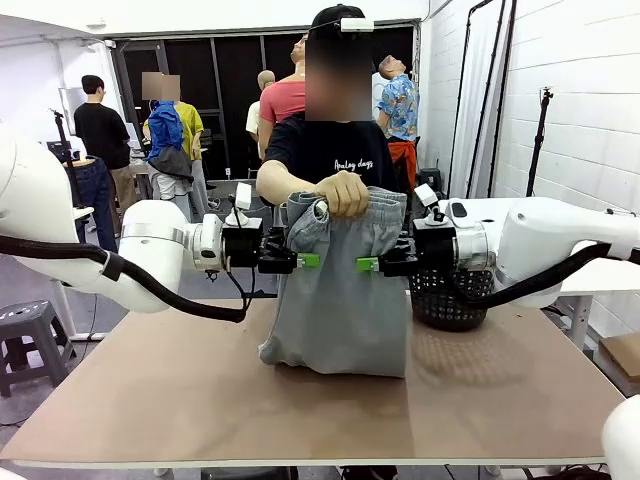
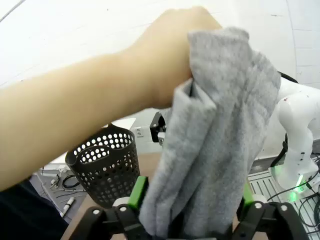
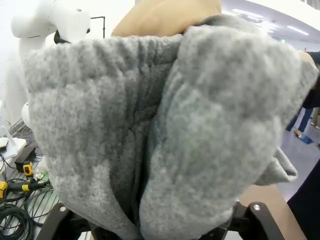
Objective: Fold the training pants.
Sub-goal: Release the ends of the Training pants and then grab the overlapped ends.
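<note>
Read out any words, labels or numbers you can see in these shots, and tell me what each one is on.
"Analog days": small pale script on the chest of the person's black T-shirt; the reading is uncertain at this size.
No print can be seen on the training pants or the black basket.

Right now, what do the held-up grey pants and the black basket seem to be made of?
The training pants: soft grey knit, probably a fleecy cotton blend; the surface looks fuzzy and the top edge is gathered. The basket: stiff black mesh with round holes, matte; plastic or coated metal, unclear which.
</note>
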{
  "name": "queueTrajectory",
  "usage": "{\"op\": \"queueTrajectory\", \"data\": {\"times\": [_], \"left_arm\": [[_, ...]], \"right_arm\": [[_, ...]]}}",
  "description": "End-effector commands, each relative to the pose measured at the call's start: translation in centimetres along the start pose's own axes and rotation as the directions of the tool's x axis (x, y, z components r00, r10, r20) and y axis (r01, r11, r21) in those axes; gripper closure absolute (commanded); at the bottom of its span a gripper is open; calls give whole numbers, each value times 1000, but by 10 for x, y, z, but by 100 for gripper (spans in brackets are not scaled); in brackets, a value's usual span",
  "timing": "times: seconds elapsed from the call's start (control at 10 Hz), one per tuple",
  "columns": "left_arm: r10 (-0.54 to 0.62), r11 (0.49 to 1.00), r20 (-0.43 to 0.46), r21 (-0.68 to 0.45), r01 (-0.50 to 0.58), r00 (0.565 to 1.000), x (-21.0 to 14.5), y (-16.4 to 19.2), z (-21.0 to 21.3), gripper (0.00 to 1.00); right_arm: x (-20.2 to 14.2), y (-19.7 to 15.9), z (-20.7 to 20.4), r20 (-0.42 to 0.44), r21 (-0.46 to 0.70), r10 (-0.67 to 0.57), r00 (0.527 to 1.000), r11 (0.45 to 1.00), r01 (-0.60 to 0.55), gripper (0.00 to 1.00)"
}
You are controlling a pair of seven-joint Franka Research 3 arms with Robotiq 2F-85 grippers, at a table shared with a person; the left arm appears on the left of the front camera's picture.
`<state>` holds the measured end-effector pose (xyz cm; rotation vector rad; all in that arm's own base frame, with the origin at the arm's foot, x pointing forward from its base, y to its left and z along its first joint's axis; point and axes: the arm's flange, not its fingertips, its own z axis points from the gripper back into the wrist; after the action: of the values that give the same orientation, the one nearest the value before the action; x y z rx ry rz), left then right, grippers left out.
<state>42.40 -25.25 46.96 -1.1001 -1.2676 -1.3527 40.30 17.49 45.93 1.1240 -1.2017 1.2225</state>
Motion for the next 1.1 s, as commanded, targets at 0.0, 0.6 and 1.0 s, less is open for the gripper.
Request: {"op": "queueTrajectory", "data": {"times": [0.0, 0.6, 1.0], "left_arm": [[14, 1000, 85, -26, -12, 996, 4, 3, 1, 60], [32, 996, -35, -83, -35, 999, -3, 6, -7, 100], [49, 998, -12, -26, -49, 999, -7, 11, -4, 100]], "right_arm": [[-3, -2, 3, -41, -40, -27, 999, 999, 25, 60], [7, -7, 15, -22, 75, -105, 994, 991, 107, 100], [8, -15, 18, -86, 86, -79, 993, 993, 86, 100]]}}
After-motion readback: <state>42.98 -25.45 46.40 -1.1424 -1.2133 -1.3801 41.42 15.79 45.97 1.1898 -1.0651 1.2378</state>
